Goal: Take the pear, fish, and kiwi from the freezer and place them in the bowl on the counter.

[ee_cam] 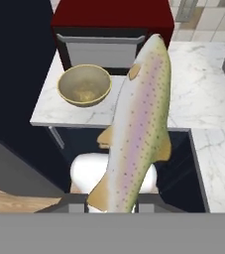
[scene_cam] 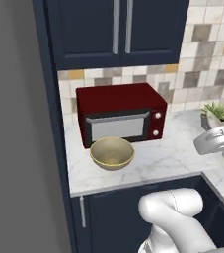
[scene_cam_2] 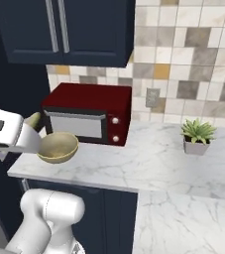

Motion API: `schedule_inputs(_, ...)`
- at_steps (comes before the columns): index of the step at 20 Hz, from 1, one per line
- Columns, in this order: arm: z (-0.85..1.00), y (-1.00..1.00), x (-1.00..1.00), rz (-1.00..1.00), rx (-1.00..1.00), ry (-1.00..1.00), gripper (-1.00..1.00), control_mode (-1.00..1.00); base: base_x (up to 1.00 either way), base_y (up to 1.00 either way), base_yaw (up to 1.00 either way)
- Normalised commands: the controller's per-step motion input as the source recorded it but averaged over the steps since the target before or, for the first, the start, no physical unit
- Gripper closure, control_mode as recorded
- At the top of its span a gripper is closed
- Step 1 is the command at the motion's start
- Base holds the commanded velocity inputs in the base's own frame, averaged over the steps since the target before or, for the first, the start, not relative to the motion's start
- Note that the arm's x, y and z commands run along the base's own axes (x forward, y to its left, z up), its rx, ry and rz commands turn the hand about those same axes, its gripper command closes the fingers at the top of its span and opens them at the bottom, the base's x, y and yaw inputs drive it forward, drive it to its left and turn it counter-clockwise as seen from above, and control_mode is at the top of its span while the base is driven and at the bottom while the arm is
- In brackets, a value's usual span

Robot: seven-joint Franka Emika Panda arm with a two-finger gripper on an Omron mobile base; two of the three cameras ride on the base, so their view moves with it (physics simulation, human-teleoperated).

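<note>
Item: fish (ee_cam: 136, 129), pinched tail-end in hand (ee_cam: 115, 208), w/ bowl (ee_cam: 84, 84) on desk (ee_cam: 198, 89) ahead; centre fish over bowl, lower before release.

No writing, label, brand or number can be read anywhere here; the red microwave (scene_cam: 121, 114) front carries only two plain knobs.

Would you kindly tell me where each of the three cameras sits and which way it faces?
Left base view: behind the arm's left, looking forward and down at the counter, bowl and red microwave; white arm at lower right.
Right base view: behind its right, same counter, plus a potted plant; arm at lower left.
Hand view: on the hand, along the gripper, shut on the fish.
All three share bowl and microwave.
</note>
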Motion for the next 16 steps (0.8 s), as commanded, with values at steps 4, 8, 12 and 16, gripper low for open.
schedule_inputs(4, 0.00, 0.00, 0.00, 0.00, 0.00, 0.00, 1.00, 1.00, 0.40, 0.33, 0.00)
schedule_inputs(8, 0.00, 0.00, 0.00, 0.00, 0.00, 0.00, 1.00, 1.00, 0.53, 0.19, 0.00)
schedule_inputs(12, 0.00, 0.00, 0.00, 0.00, 0.00, 0.00, 1.00, 1.00, 0.48, 0.23, 0.00)
schedule_inputs(16, -0.25, 0.24, 0.26, 0.01, 0.00, 0.00, 1.00, -1.00, 0.11, 0.06, 0.00)
